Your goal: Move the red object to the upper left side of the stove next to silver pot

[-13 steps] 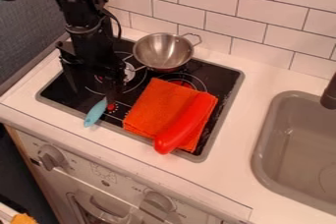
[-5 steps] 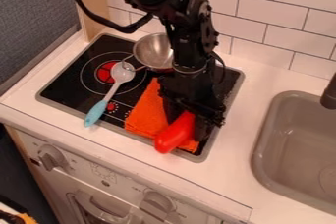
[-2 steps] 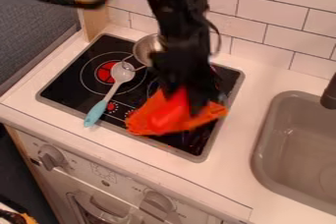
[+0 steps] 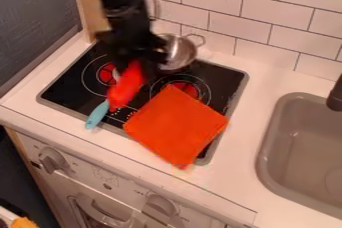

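Red obj. (image 4: 125, 89) blurred, hiding pt. of spoon (image 4: 97, 115), silver pot (image 4: 182, 52) pt.-hidden.

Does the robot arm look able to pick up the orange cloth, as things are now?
Probably not: the gripper holds the red object, which it would need to release first, although the cloth lies uncovered.

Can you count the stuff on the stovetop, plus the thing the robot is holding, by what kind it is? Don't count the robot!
Silver pot: 1
Orange cloth: 1
Blue-handled utensil: 1
Long red object, held by the robot: 1
Total: 4
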